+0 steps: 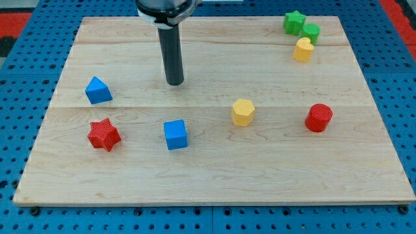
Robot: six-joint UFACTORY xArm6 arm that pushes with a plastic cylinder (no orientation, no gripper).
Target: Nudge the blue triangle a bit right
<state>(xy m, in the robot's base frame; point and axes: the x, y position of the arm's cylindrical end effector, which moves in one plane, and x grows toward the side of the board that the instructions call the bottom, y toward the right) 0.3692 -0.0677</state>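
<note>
The blue triangle (97, 90) lies on the wooden board (214, 175) at the view's left. My tip (175, 83) stands on the board to the right of the triangle, well apart from it and slightly higher in the view. A blue cube (175, 134) sits below my tip. A red star (104, 135) lies below the blue triangle.
A yellow hexagon (242, 112) sits right of centre and a red cylinder (318, 117) further right. At the top right, a green star (294, 23), a green block (311, 32) and a yellow block (303, 49) are clustered together. Blue pegboard surrounds the board.
</note>
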